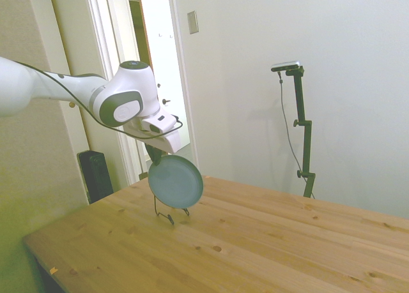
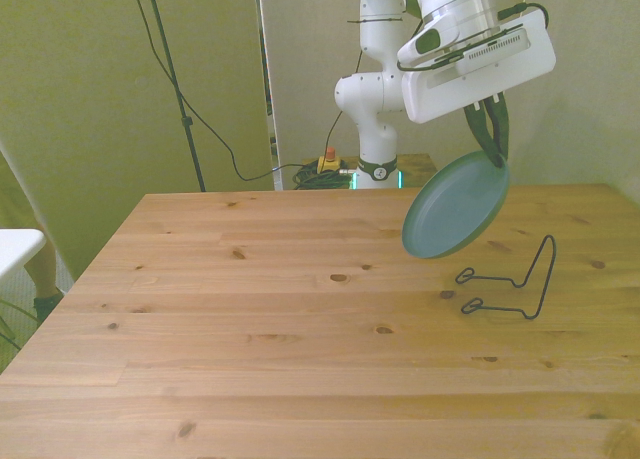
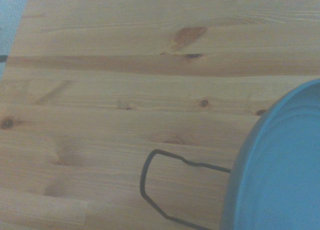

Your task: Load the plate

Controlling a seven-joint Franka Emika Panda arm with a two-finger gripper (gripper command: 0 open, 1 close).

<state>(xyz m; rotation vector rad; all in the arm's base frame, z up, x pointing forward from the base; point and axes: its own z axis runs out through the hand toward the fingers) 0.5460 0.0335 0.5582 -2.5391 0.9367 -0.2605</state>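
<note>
Teal-grey and matte, the plate (image 2: 456, 217) hangs below my fingers, which are pinched on its upper rim; my gripper (image 2: 492, 139) holds it tilted in the air, clear of the wooden table (image 2: 250, 319).

Going from left to right in the front view: on the side away from my fingers the table carries nothing, then comes the plate under my fingers, and then, a little beyond and lower, the black wire plate stand (image 2: 510, 284). The stand has two loops resting on the wood and one upright bar. In the side view the plate (image 1: 176, 180) hovers just above the stand (image 1: 167, 215), and I cannot tell there whether the lower rim touches the wire.

I judge the task about half done. The picking up is finished, the carrying still under way. What remains after that is to bring the lower rim down between the loops and the upright bar, lean the plate on the bar, and then let my fingers go apart.
</note>
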